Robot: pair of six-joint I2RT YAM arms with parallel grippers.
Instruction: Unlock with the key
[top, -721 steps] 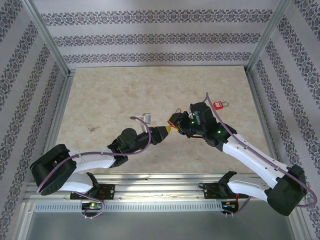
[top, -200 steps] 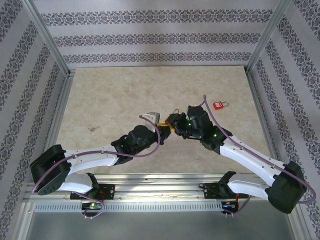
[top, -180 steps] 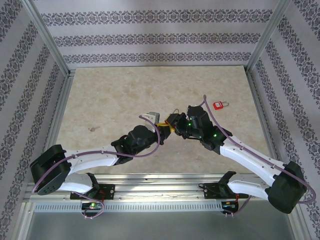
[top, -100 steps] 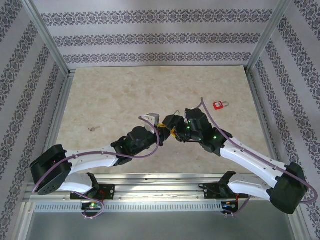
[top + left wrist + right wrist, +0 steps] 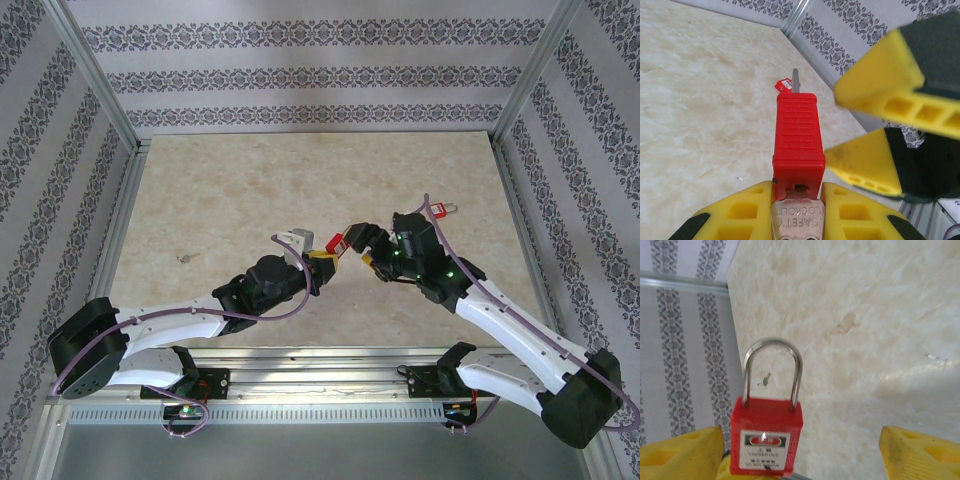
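Key [image 5: 797, 217] and red padlock [image 5: 796, 135] hang joined above the table [image 5: 250, 190], near its middle. We see the left gripper [image 5: 797, 190] pinching the key's flat head between its two yellow fingers [image 5: 740, 215], and the head reads "SAFETY LOCKOUT". The padlock's body stands straight off the key, away from the fingers. From above, we find the padlock [image 5: 336, 245] between the two arms, with the left gripper [image 5: 318, 258] just beside it. The right gripper [image 5: 362, 246] is on its other side with its fingers spread wide. In the right wrist view both legs of the silver shackle [image 5: 772, 370] enter the red body. One yellow finger [image 5: 920, 452] stands well apart from the padlock; we cannot tell whether the other [image 5: 680, 452] touches it. A second red padlock [image 5: 436, 210] lies on the table farther back on the right.
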